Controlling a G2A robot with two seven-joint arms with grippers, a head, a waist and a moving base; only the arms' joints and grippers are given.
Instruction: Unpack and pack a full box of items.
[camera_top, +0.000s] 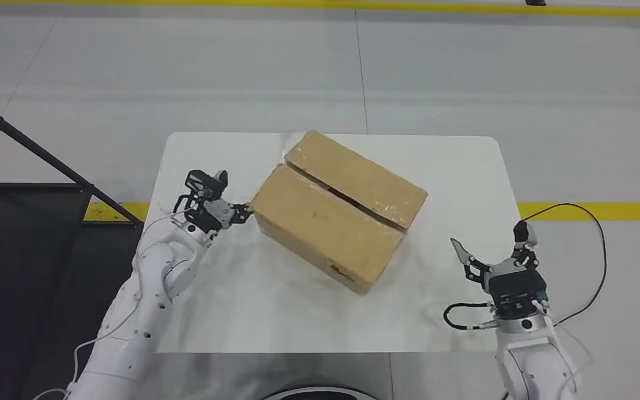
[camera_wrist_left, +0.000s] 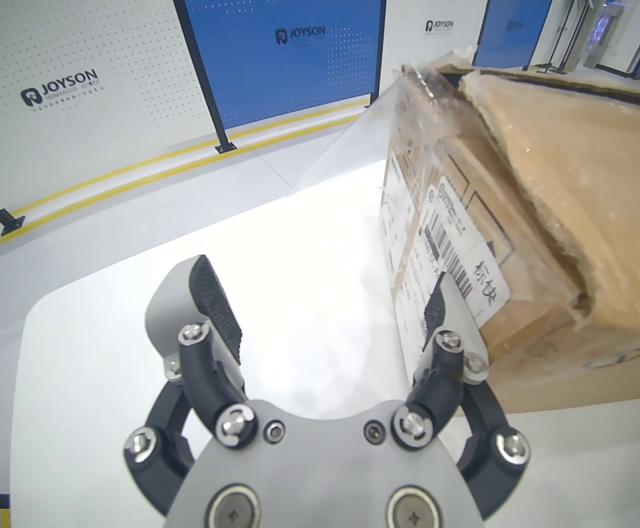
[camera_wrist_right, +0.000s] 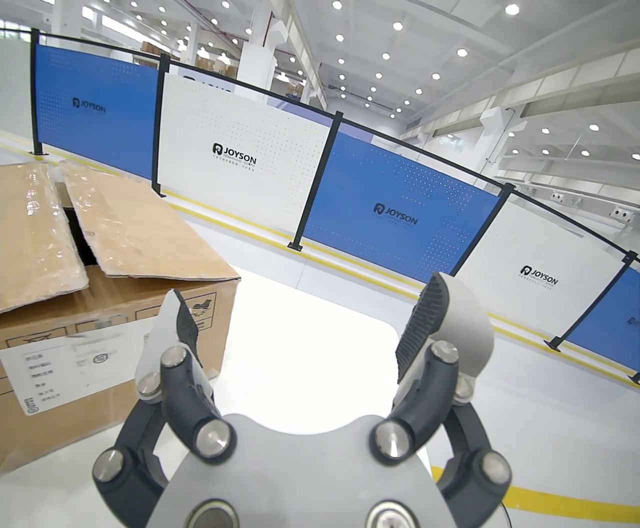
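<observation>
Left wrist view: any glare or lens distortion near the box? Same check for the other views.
Left wrist view: the table is washed out white beside the box, the clear tape on its corner glints, and the fence posts lean. Right wrist view: the top rail of the fence bows strongly. Top view: even light, no glare on the box top.

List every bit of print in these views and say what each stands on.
On the partition panels: a logo with a brand wordmark, repeated panel to panel; a brand name, so not quoted.
On the shipping label at one end of the cardboard box: a barcode, two large characters, fine print too small to read.
On the second label at the other end: blurred, unreadable.
The handling pictograms beside it: symbols, no words.
</observation>
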